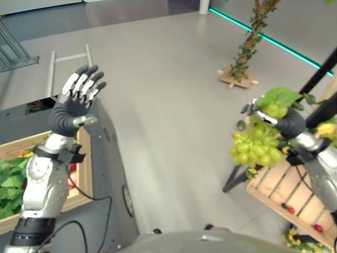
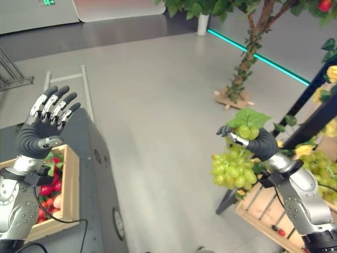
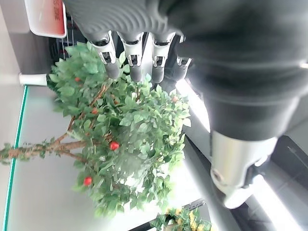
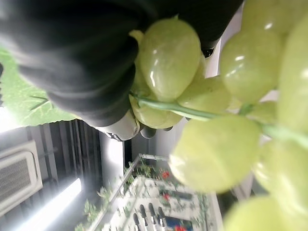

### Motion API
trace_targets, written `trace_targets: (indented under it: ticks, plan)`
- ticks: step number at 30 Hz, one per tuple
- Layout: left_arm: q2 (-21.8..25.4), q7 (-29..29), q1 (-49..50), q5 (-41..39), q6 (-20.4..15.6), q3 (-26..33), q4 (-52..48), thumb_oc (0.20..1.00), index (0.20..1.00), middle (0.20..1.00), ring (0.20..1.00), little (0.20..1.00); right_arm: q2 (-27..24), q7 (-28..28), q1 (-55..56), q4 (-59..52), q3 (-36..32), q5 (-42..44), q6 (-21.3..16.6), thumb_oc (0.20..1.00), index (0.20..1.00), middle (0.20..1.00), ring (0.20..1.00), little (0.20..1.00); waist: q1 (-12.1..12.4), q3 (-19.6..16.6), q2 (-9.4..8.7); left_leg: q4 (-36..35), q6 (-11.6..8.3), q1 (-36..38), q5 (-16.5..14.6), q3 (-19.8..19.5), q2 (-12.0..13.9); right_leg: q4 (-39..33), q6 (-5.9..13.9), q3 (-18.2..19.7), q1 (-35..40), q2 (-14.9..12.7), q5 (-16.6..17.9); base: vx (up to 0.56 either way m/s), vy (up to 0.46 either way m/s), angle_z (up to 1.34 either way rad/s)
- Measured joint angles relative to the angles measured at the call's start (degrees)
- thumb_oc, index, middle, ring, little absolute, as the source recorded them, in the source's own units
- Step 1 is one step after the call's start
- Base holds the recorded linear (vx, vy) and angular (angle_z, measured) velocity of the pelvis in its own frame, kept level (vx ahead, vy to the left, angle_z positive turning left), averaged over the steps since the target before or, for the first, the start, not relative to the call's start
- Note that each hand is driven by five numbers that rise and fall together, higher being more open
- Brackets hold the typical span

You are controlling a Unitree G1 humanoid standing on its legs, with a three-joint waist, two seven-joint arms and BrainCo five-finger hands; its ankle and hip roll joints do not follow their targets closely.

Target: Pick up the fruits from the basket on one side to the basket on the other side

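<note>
Green grapes (image 2: 231, 171) hang in the air from the right hand (image 2: 256, 141), fingers curled around the bunch's top, above a wooden crate (image 2: 258, 213). Left hand (image 2: 45, 124) raised, fingers spread, holding nothing.

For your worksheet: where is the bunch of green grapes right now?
The bunch of green grapes hangs from the right hand, lifted above the wooden crate on the robot's right.
</note>
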Motion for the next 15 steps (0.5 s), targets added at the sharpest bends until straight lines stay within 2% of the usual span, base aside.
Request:
trace_targets:
  ticks: [2,9,12,15]
  plan:
    - [-0.7,-0.3,0.0,0.8,0.4,0.2,0.0,1.000,1.000,1.000,1.000,1.000,-0.5,0.2,-0.1,-0.1,-0.3,0.0,0.2,0.200,0.200,0.200,0.200,0.200,-0.5,-0.4,0.70,0.1,-0.20,-0.3,-0.1,-1.7,0.8,-0.7,-0.54,2.0,-0.8,2.0,0.0,0.06,-0.178,-0.52]
    - [-2.6,-1.0,-2.4,0.8,0.7,0.2,0.2,1.000,1.000,1.000,1.000,1.000,-3.1,0.7,0.5,0.0,-1.9,0.1,1.2,0.200,0.200,0.200,0.200,0.200,-4.5,-0.9,1.37,1.4,-0.90,0.3,-0.2,-2.0,2.0,-2.3,-1.36,4.5,-0.7,3.3,0.3,-0.01,-0.173,-0.26]
    - [-3.2,-1.1,-3.4,0.8,0.9,-0.5,0.5,1.000,1.000,1.000,1.000,1.000,-3.2,0.7,0.6,0.1,-2.0,0.1,1.2,0.200,0.200,0.200,0.200,0.200,-4.8,-1.2,1.45,2.0,-1.04,0.5,-0.3,-1.8,1.6,-2.8,-1.55,5.4,-0.4,3.5,0.6,-0.02,-0.153,-0.15]
    - [-4.4,-1.0,-6.2,0.8,1.1,-3.6,1.8,1.000,1.000,1.000,1.000,1.000,-3.7,0.7,0.6,1.0,-2.0,0.1,1.2,0.200,0.200,0.200,0.200,0.200,-4.8,-1.6,1.08,5.2,-1.23,0.0,-0.4,-1.2,2.4,-3.2,-1.65,6.1,0.3,3.5,0.7,0.00,-0.192,-0.09]
